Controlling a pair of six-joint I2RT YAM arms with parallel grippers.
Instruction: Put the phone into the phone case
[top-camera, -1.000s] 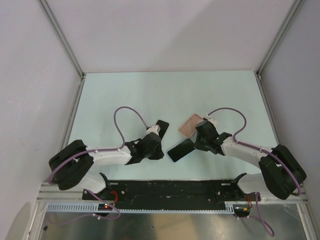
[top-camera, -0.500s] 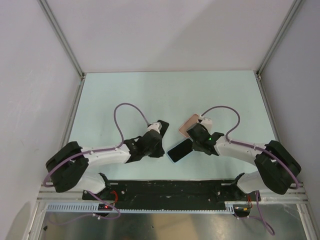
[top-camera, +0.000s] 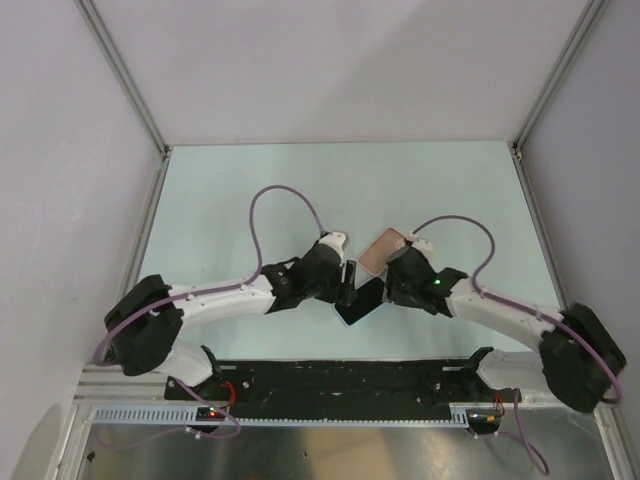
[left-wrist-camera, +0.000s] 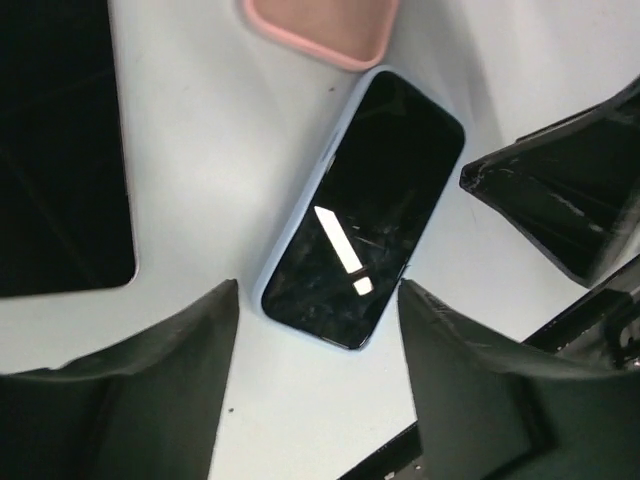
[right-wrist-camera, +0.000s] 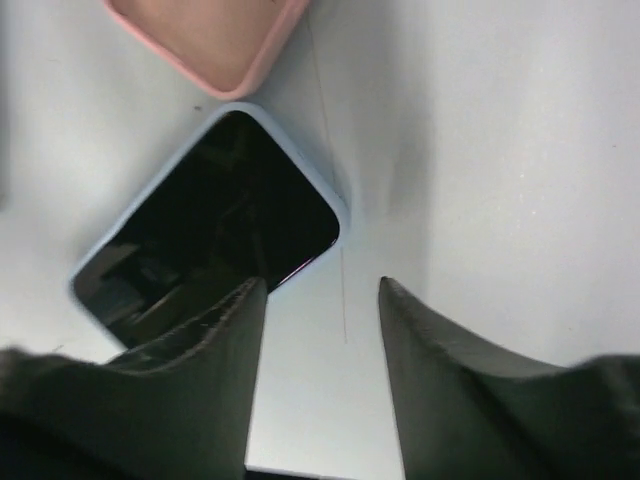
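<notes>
The phone (left-wrist-camera: 365, 210) lies flat on the table, black screen up, with a light blue rim (right-wrist-camera: 210, 225) (top-camera: 359, 303). The salmon-pink phone case (left-wrist-camera: 320, 30) lies open side up just past the phone's far end (right-wrist-camera: 205, 35) (top-camera: 380, 249). My left gripper (left-wrist-camera: 318, 288) is open over the phone's near end, one finger on each side, holding nothing (top-camera: 347, 282). My right gripper (right-wrist-camera: 320, 282) is open beside the phone's far corner, bare table between its fingers, and its left finger overlaps the phone's long side.
A flat black slab (left-wrist-camera: 55, 150) lies on the table left of the phone in the left wrist view. The pale green table (top-camera: 250, 190) runs back to white walls. A black rail (top-camera: 340, 378) lines the near edge.
The left arm has reached right to the phone and its gripper has gone from shut to open. The right gripper has opened wider beside the phone. The phone and case have stayed in place.
</notes>
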